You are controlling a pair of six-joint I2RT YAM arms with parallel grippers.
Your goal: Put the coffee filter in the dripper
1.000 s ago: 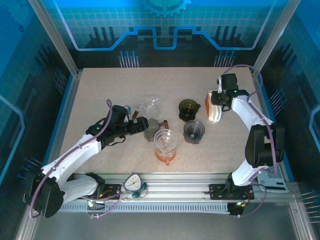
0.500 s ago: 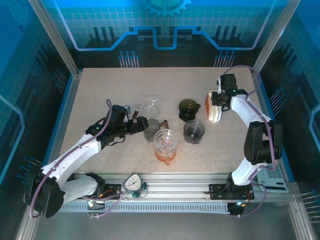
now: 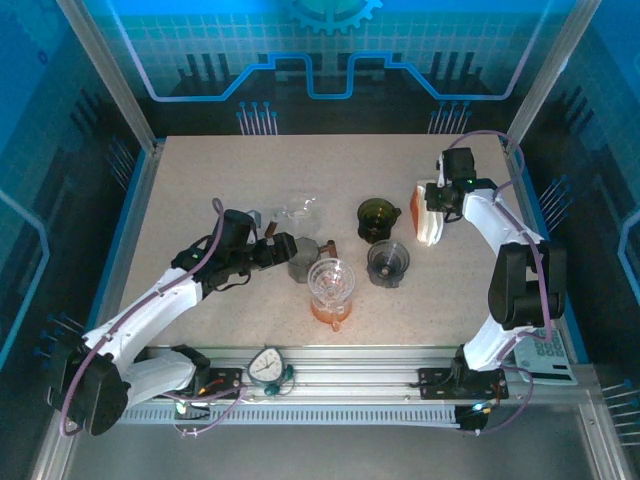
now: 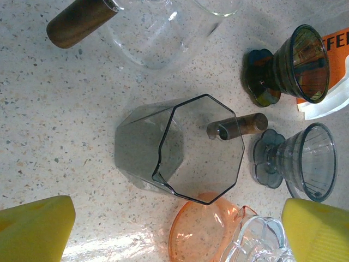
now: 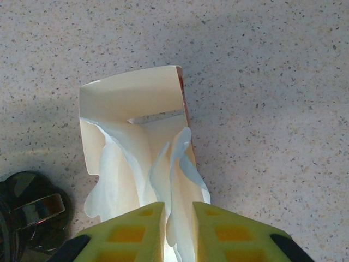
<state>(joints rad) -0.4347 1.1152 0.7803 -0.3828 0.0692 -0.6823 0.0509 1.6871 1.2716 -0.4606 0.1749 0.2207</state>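
Note:
White coffee filters [image 5: 180, 164] stand in an open cream box [image 5: 131, 101] at the table's right [image 3: 430, 226]. My right gripper [image 5: 178, 218] is over the box, its yellow fingers part open around one filter's upper edge; from above it [image 3: 438, 200] sits at the box's far end. Three drippers stand mid-table: a dark olive one [image 3: 376, 218], a grey one [image 3: 388, 262], and a clear one [image 3: 331, 282] on an orange saucer. My left gripper [image 3: 282, 250] is open, its yellow fingers [image 4: 35, 226] either side of a grey faceted glass [image 4: 180, 147], not touching it.
A clear glass carafe [image 4: 147, 33] with a wooden handle lies beyond the grey glass. The orange saucer [image 4: 207, 229] and the grey dripper [image 4: 297, 161] crowd the left gripper's right side. A round timer [image 3: 268, 366] sits on the front rail.
The right arm's elbow has shifted slightly towards the table; its gripper stays at the filter box. The left arm has not moved.

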